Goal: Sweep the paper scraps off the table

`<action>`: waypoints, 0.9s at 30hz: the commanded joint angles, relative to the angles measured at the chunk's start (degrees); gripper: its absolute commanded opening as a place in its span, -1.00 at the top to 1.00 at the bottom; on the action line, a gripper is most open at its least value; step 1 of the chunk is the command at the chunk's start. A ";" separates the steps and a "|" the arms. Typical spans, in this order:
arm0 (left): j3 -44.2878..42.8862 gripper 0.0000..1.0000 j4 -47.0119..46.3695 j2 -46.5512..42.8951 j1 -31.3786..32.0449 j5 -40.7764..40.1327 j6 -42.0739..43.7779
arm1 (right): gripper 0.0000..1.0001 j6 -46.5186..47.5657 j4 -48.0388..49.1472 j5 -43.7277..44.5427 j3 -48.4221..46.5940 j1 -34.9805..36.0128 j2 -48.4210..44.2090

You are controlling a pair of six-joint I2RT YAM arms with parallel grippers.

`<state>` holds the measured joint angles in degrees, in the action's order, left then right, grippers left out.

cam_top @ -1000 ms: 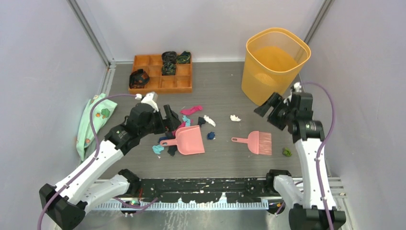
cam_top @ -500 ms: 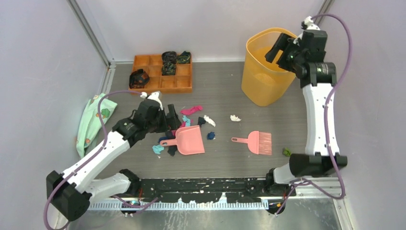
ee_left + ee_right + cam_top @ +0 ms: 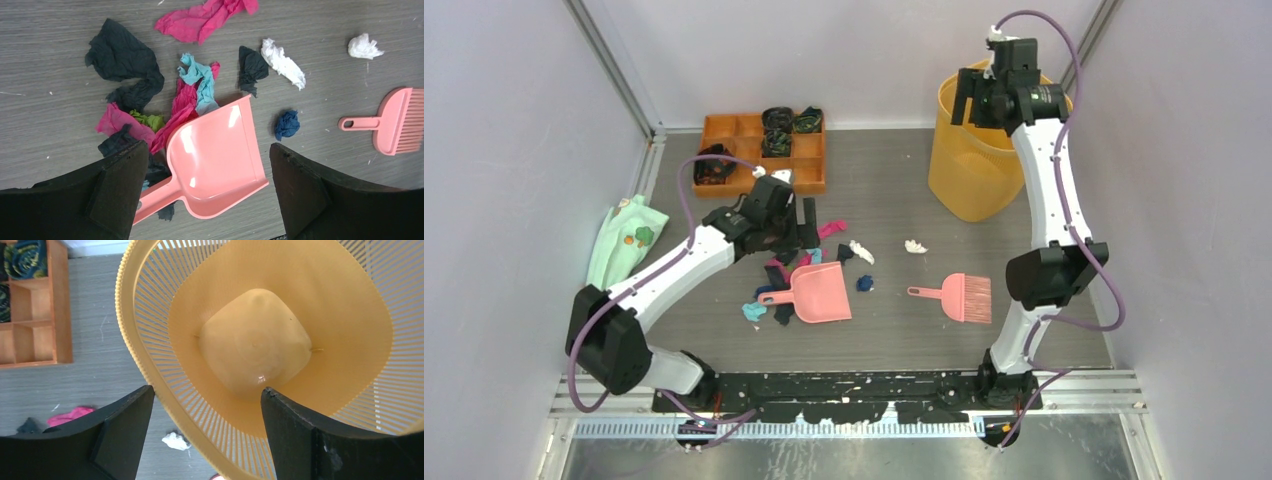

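Note:
Paper scraps point(image 3: 786, 268) in magenta, teal, black, white and dark blue lie bunched mid-table around a pink dustpan point(image 3: 817, 293). In the left wrist view the magenta scrap point(image 3: 200, 20), black scrap point(image 3: 125, 55), white scrap point(image 3: 282, 62) and dark blue ball point(image 3: 287, 124) ring the dustpan point(image 3: 215, 155). My left gripper point(image 3: 796, 225) point(image 3: 207, 150) hangs open above the dustpan, holding nothing. The right gripper point(image 3: 977, 105) point(image 3: 207, 391) is open and empty, high over the near rim of the yellow bin point(image 3: 150, 370). The table point(image 3: 894, 190) is dark grey wood grain.
A pink brush point(image 3: 959, 297) point(image 3: 395, 122) lies right of the dustpan. The yellow bin point(image 3: 964, 170) stands at the back right, an orange compartmented tray point(image 3: 744, 175) with looped bands at the back left. A mint-green cloth point(image 3: 624, 240) lies by the left wall.
The right arm has swung up and back from beside the brush to over the bin. The left gripper has shifted back and to the right over the scraps. Both stayed open.

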<state>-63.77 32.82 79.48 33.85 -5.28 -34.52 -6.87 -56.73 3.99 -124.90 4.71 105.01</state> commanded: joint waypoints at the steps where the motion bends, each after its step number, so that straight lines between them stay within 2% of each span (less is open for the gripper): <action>1: -1.57 -0.85 -1.16 0.63 -0.92 2.05 3.09 | -0.66 6.42 -3.37 4.13 -4.29 2.37 4.30; 8: 1.40 -0.85 -3.50 0.11 -4.39 7.28 3.68 | -0.47 6.42 -2.44 6.21 -0.06 3.39 6.25; 12: 2.30 -0.86 -3.96 0.05 -5.08 8.38 3.85 | 0.50 6.48 -3.00 8.37 0.46 3.54 6.91; 16: 3.13 -0.85 -4.60 -0.28 -5.20 8.88 3.64 | 0.85 6.27 -3.02 7.61 0.75 3.61 5.76; 20: 3.84 -0.85 -5.30 -0.01 -5.24 9.67 2.90 | 0.99 5.71 -2.01 3.76 0.65 5.19 4.03; 27: 4.42 -0.84 -5.46 -0.62 -5.20 9.93 2.48 | 0.99 5.78 -3.26 -0.43 -6.99 9.19 7.22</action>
<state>-59.68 29.39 80.55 28.84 3.73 -32.12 -0.82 -61.39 9.30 -125.58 11.05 111.35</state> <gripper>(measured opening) 0.924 0.136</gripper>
